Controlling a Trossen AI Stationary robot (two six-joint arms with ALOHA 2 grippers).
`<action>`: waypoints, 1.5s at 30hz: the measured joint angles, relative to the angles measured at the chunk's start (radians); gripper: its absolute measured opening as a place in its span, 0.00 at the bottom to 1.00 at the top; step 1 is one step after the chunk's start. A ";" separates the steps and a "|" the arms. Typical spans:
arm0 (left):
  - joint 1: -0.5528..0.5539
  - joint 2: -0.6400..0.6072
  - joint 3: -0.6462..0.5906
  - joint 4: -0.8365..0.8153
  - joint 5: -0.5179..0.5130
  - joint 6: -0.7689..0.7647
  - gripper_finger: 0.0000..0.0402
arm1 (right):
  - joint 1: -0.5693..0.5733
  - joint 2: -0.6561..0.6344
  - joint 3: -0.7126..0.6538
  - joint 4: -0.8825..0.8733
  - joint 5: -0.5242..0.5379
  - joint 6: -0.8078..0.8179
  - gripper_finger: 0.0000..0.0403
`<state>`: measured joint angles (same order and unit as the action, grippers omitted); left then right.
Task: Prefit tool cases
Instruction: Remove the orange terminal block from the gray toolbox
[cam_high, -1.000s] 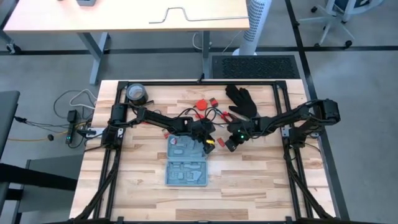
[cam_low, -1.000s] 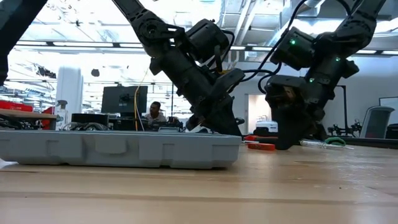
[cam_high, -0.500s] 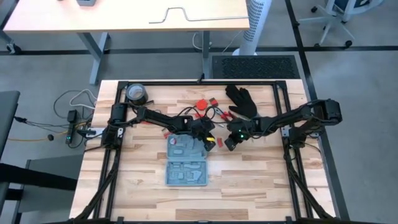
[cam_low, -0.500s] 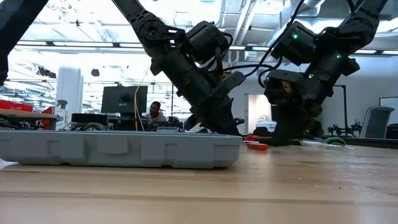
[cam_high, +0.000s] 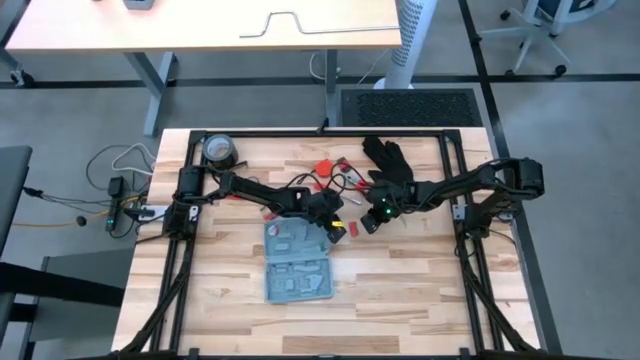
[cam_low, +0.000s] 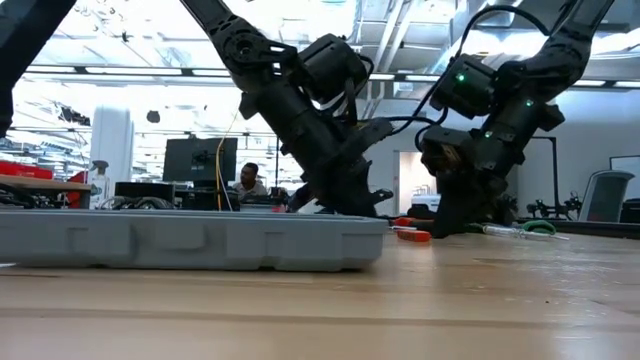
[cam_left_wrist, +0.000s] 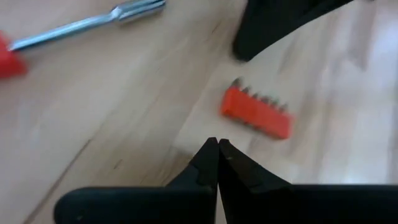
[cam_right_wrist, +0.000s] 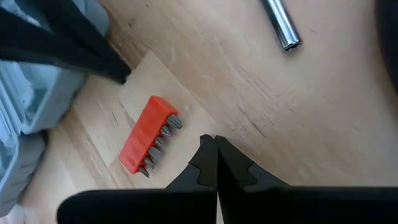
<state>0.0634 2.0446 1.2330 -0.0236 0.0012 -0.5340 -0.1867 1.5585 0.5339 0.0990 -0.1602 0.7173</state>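
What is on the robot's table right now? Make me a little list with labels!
case: light-blue tool case lying open and flat on the wooden table
red bit holder: on the table beside the case, held by nothing
left gripper: shut, empty, close to the bit holder
right gripper: shut, empty, also close to it
glove: black glove at the table's far side
tape: roll in the far left corner
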 joint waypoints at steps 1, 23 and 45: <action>-0.005 -0.001 -0.007 -0.012 -0.024 -0.001 0.00 | 0.003 0.000 0.000 0.000 0.003 0.000 0.00; -0.019 0.084 0.063 0.047 0.020 -0.036 0.00 | 0.022 0.001 0.000 0.008 0.003 0.007 0.00; -0.008 0.099 0.082 0.041 -0.003 -0.028 0.00 | 0.022 0.002 -0.002 0.071 -0.004 0.012 0.00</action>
<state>0.0555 2.1433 1.3148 0.0177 -0.0017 -0.5623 -0.1646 1.5608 0.5320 0.1704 -0.1642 0.7292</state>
